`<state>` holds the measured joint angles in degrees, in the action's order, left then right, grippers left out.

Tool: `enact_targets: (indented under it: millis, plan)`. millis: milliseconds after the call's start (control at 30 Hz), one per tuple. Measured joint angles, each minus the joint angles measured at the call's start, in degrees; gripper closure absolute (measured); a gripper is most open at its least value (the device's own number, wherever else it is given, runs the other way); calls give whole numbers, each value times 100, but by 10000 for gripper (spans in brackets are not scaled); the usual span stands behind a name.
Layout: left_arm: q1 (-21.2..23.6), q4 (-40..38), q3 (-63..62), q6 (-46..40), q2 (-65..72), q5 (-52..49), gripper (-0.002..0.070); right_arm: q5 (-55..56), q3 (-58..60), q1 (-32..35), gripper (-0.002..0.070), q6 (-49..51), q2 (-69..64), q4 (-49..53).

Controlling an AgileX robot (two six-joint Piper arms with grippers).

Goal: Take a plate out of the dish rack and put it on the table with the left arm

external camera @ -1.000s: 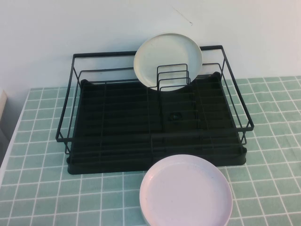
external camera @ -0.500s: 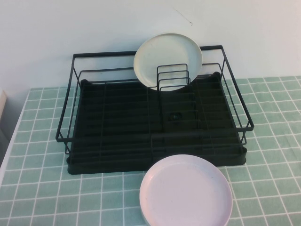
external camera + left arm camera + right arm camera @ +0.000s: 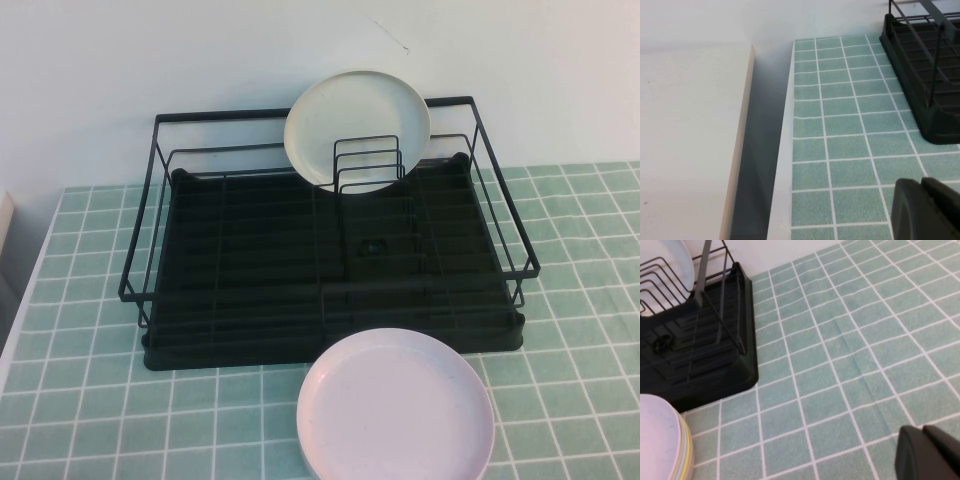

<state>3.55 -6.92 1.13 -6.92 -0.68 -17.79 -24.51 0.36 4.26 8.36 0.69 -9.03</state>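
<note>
**Off-white plate stands in the rack; both arms low at the desk's edges**

The left gripper [image 3: 927, 210] hangs just above the pale green tiled desk [image 3: 80, 300] near its left edge, beside a gap and a white counter surface [image 3: 690, 140]. Only a dark corner of it shows in the left wrist view, so whether its jaws are released or clenched cannot be told.

In the middle of the desk sits the large black wire dish rack with its black tray base [image 3: 250, 270]. The round plain off-white plate [image 3: 357, 125] stands on edge at the rack's back, leaning toward the rear rail, just behind the small upright wire dividers [image 3: 368, 165]. Touching the rack's near edge, or very nearly, a pale pinkish-lilac round plate [image 3: 395, 408] lies flat on top of a stack of plates on the desk.

The right gripper [image 3: 930, 452] hovers over bare tiles to the right of the rack; again only a dark corner is visible, and the state of its jaws cannot be told.
</note>
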Motion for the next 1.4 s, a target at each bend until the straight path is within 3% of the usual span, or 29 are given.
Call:
enact_targets:
  millis: [533,733,900,1033,1100,1233,1400]
  plan:
    - [0,-230,11,0,0,212,678,0,0,0,678,0,0,0]
    - [0,-1606,11,12,0,1246,678,0,0,0,678,0,0,0]
    - [0,-3218,11,223,0,2645,678,0,0,0,678,0,0,0]
    - [0,-4622,11,1056,0,3669,678,0,0,0,678,0,0,0]
    - [0,-4799,11,1521,0,4004,678,0,0,0,678,0,0,0]
    - [0,-3929,11,2520,0,4535,678,0,0,0,678,0,0,0]
    - [0,-1541,-585,2862,0,5296,678,0,0,0,678,0,0,0]
